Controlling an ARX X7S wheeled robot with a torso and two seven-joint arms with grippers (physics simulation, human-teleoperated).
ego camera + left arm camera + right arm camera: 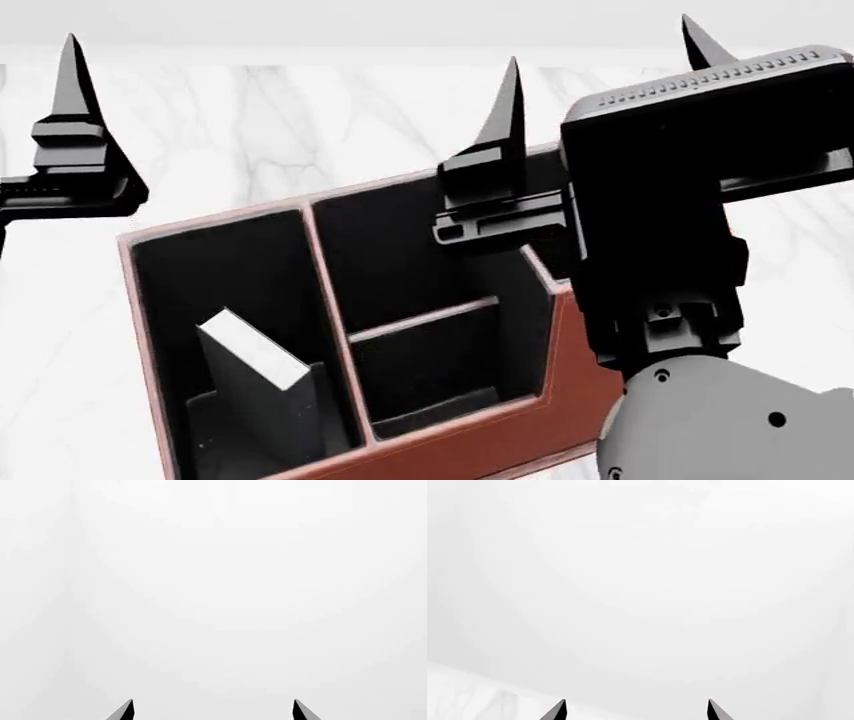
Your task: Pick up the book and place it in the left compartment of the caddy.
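Book [254, 365] sits inside the caddy [481, 435], in the left compartment [200, 270]. It stands tilted, white page edge up, black cover facing the divider, lower end down on the black lining. No gripper touches it.

Caddy: reddish-brown outer wall, pale trim along the rims, black inside. A long divider separates the left compartment from the smaller sections beside it; a short cross wall splits those. Caddy rests on a white marbled worktop [334, 120].

Right gripper [598, 85]: raised above the caddy's far right side, fingers pointing up, spread well apart, nothing between them. The right wrist view confirms it: two dark fingertips [557, 711] with a wide gap, pale blank background, a sliver of marbled surface at one corner.

Left gripper [213, 711]: the left wrist view shows two fingertips [123, 711] wide apart and empty against plain white. The head view shows only one of its fingers [74, 110], upright at the left edge, well clear of the caddy.
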